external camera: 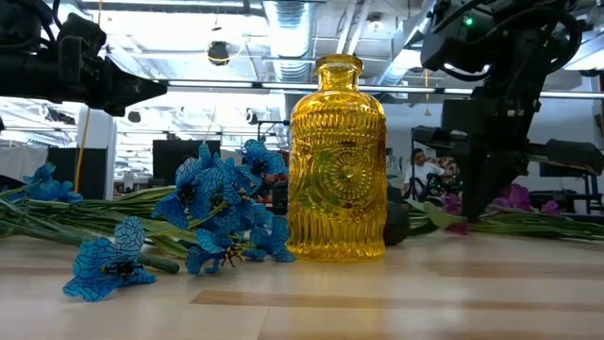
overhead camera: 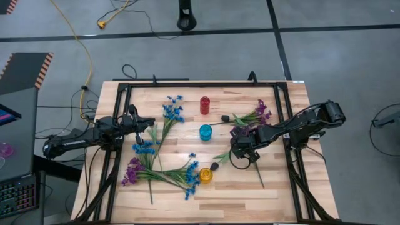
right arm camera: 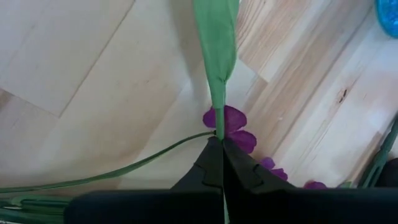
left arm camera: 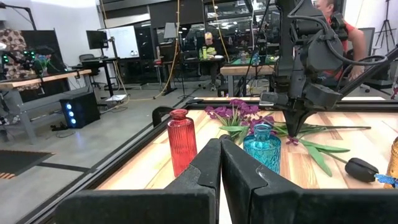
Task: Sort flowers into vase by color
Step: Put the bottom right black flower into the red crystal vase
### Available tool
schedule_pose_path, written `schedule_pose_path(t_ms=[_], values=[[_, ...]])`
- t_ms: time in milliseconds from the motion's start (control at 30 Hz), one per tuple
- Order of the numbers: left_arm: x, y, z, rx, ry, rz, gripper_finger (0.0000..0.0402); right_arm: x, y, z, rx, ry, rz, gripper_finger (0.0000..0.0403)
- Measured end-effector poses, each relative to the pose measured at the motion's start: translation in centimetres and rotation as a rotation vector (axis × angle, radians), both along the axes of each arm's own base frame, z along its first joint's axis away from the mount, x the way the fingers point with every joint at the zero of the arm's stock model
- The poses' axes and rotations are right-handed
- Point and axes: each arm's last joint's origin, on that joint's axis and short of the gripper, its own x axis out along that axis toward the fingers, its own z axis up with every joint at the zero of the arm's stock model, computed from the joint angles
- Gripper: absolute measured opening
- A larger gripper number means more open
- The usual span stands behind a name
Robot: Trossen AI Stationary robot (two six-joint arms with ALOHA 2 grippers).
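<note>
I have the right pincer [right arm camera: 221, 144] pressed together on a purple flower stem [right arm camera: 219, 102] low over the counter [overhead camera: 275, 181]; the stem's long axis runs off to the left from the tips. The left pincer [left arm camera: 220, 144], pressed together empty, waits farther off.

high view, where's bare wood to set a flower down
Bare wood: the far left corner beyond the blue flowers, the near right corner past the right gripper, and the near edge below the yellow vase. The middle is crowded with stems, the blue vase and the red vase.
</note>
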Motion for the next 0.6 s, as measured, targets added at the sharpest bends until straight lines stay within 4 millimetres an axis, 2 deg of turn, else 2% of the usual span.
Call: schedule_pose_path(t_ms=[333,600], values=[[0.0,0.0,0.0,0.000,0.000,0.000,0.0000,1.9,0.1,3.3,0.014,-0.053,-0.021,0.0020],[0.0,0.0,0.0,0.000,0.000,0.000,0.0000,2.3,-1.4,6.3,-0.022,0.019,-0.156,0.0020]])
